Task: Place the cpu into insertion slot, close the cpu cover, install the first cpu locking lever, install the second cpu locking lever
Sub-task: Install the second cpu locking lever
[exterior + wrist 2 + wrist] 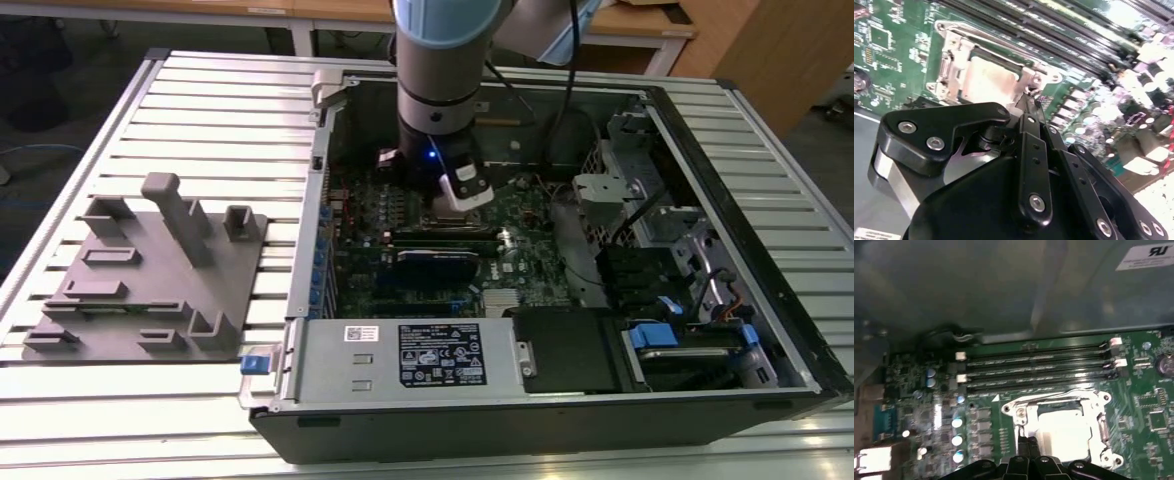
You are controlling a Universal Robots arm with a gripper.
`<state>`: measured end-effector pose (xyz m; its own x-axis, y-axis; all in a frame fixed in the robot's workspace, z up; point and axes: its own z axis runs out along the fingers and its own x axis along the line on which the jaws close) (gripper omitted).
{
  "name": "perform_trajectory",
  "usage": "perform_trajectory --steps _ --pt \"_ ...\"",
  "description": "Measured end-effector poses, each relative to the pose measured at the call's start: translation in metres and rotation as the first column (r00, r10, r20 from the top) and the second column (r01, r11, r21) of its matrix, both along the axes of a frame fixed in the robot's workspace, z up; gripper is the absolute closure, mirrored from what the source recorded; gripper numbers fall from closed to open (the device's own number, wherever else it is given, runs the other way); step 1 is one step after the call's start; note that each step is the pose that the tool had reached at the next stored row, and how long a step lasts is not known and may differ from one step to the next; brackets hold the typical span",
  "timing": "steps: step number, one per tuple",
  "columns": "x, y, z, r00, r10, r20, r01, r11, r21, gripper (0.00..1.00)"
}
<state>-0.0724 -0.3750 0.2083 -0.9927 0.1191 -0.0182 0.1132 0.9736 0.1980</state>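
Observation:
The cpu (989,82) lies flat in the insertion slot (1021,412), its silver face (1064,427) bright. The cpu cover (951,55) lies down around it as a silver frame (1100,425). A thin wire lever (1054,398) runs along the socket's edge beside the memory slots, also seen as the lever (1004,47) in the second wrist view. My gripper (1030,100) is shut, with its black tips together at one corner of the socket (1026,441), right by a lever's hooked end. I cannot tell whether the tips pinch it. In the exterior view the gripper (461,195) reaches down into the open computer case.
Long black memory slots (1039,370) run beside the socket. The grey power-supply box (400,355) closes off the case's near side and drive bays (667,270) stand at the exterior view's right. A grey fixture (147,270) sits on the slatted table at that view's left.

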Motion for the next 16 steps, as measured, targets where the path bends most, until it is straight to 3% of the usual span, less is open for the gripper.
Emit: perform_trajectory --steps 9,13,16 --pt "0.0192 0.0082 -0.0009 1.0 0.0 0.0 0.0 0.9986 -0.0525 0.89" --pt "0.0259 0.0128 -0.0013 1.0 0.0 -0.0001 0.0 0.9966 -0.0821 0.89" --pt "0.0286 0.0158 -0.0014 1.0 0.0 -0.0004 0.0 0.9961 -0.0885 0.89"
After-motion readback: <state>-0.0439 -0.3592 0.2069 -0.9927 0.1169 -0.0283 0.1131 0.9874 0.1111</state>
